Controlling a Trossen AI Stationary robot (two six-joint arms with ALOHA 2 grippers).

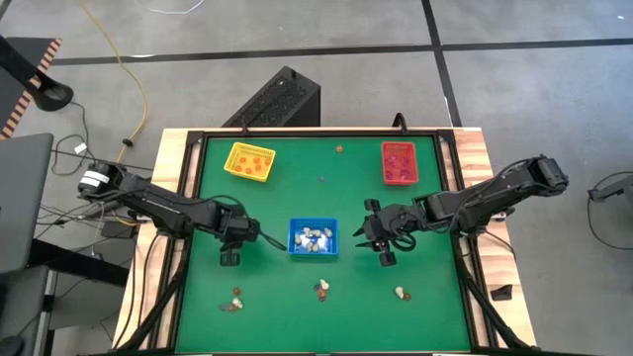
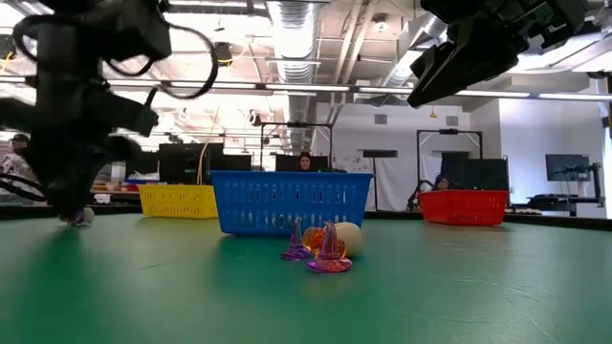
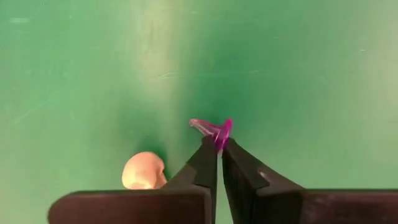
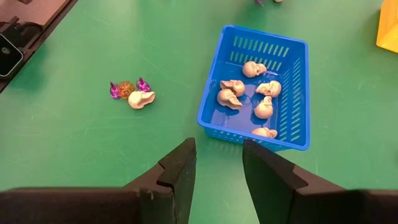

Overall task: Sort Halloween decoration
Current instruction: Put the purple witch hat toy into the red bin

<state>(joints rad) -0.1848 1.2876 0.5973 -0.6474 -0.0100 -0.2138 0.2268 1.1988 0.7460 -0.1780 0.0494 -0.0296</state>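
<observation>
While your left end effector (image 3: 219, 146) was pinched shut on a tiny purple trinket (image 3: 214, 129) low over the green table (image 1: 287, 316), just beside a whitish skull (image 3: 143, 170), your right end effector (image 4: 217, 163) hovered open and empty near the blue tray (image 4: 211, 109) of skulls. You held the trinket only by its thin edge at the fingertips, so it looked liable to twist free or drop on the lift. A careless sweep could also have knocked the skull aside. You had the skull and the blue tray near the left arm. The yellow tray (image 1: 249, 162) and red tray (image 1: 399, 163) sat well apart along the far edge.
</observation>
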